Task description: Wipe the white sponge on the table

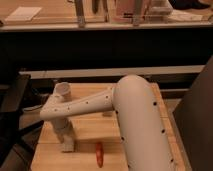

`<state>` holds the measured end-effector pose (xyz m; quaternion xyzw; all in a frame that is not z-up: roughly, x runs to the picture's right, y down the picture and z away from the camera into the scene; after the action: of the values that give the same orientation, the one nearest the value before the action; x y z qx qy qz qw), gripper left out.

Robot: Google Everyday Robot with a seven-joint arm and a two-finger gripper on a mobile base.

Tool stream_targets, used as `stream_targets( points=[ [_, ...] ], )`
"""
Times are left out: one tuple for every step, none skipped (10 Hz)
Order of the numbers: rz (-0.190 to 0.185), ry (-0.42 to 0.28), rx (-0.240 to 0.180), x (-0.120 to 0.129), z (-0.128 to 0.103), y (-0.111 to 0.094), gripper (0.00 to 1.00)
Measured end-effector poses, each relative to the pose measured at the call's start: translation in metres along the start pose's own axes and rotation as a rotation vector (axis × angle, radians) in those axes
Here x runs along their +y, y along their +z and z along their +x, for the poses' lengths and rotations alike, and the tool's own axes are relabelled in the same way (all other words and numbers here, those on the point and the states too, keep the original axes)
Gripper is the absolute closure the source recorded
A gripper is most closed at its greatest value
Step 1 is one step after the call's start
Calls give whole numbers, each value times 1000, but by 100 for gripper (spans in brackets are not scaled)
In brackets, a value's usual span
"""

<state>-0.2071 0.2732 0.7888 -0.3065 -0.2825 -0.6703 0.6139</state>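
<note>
My white arm (135, 115) reaches from the lower right across the wooden table (90, 130) to the left, then bends down. The gripper (67, 139) points down at the table's left part. A white block that looks like the white sponge (68, 146) sits right under the gripper, against the tabletop. The gripper's body hides where the two meet.
A small red-orange object (99, 154) lies on the table just right of the gripper, near the front edge. A white cup (63, 90) stands behind the arm at the table's far left. A dark chair (12, 107) is on the left, and a dark shelf and counter (100, 45) lie behind.
</note>
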Motion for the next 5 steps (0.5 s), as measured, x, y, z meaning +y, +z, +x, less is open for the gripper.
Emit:
stream_targets(
  points=[
    [-1,4,3,1,2,-3,95],
    [0,1,3,4,3,-6,95],
    [2,5,5,14,6,-6,95],
    [9,11,6,20,8,-6,95],
    [16,19,7,31,11,-6,95]
  ],
)
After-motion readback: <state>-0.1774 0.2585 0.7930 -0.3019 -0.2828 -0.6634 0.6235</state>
